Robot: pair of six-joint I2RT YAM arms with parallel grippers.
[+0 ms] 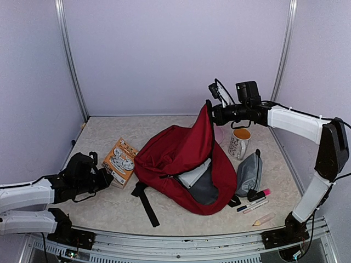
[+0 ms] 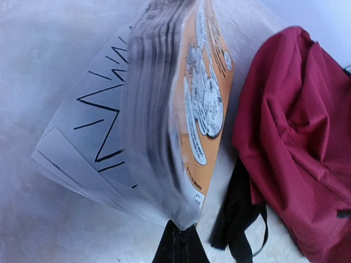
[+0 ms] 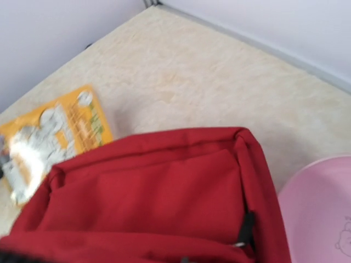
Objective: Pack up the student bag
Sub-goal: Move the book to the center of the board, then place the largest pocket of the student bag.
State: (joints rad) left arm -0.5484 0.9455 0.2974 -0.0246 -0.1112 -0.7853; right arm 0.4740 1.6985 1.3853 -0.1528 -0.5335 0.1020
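Note:
The student bag point(image 1: 175, 156), dark red with black straps, lies mid-table. Its opening faces the front and shows grey lining point(image 1: 205, 192) and a pale flat item point(image 1: 193, 176) inside. My right gripper point(image 1: 210, 113) is shut on the bag's top flap and holds it up in a peak. The lower half of the right wrist view is mostly the bag's red fabric point(image 3: 153, 192), and my fingers do not show there. My left gripper point(image 1: 106, 178) is shut on a corner of an orange comic book point(image 1: 120, 155), left of the bag. In the left wrist view the book point(image 2: 203, 98) hangs with pages fanned from my shut gripper point(image 2: 180, 229).
A white mug point(image 1: 239, 142) with an orange inside, a grey zip pouch point(image 1: 249, 172), a pink marker point(image 1: 259, 194), a pen point(image 1: 253, 206) and a small pale stick point(image 1: 264, 219) lie right of the bag. A pink bowl point(image 3: 323, 208) sits behind it. A black strap point(image 2: 241, 213) trails forward.

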